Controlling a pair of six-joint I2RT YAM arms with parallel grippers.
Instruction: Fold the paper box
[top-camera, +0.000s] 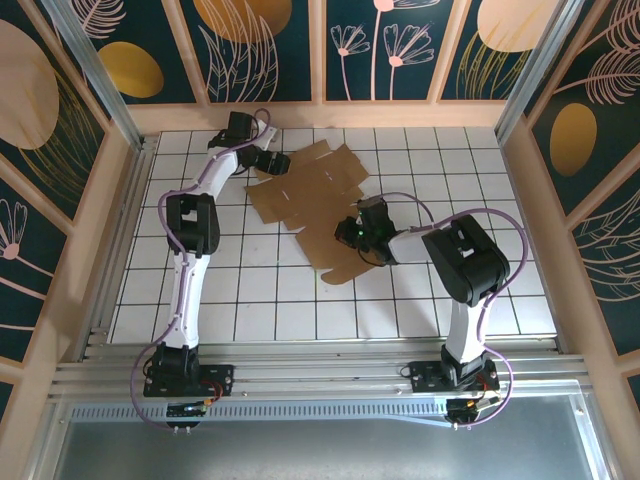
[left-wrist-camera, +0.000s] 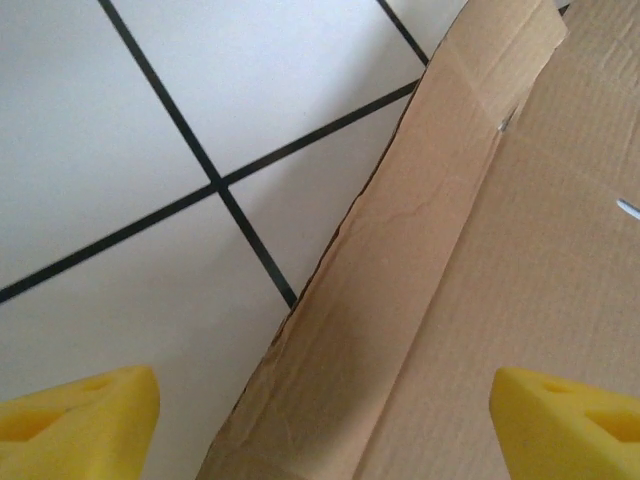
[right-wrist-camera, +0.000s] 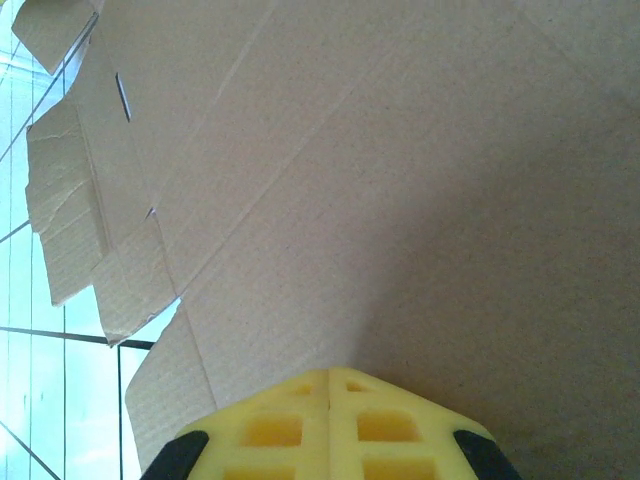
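Paper box (top-camera: 315, 200) lies flat mid-frame on the table (top-camera: 200, 300), left hand (left-wrist-camera: 320, 420) spread wide over its upper-left flap (left-wrist-camera: 380, 300), right hand (right-wrist-camera: 330, 385) closed up, tips on the sheet, so I'd grab that flap close to the crease (left-wrist-camera: 450, 270).

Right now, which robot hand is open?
The left gripper: its yellow fingers stand wide apart over the edge of the paper box. The right gripper has its fingers pressed together.

Brown paper box (top-camera: 300, 205), white black-gridded table (top-camera: 260, 300)
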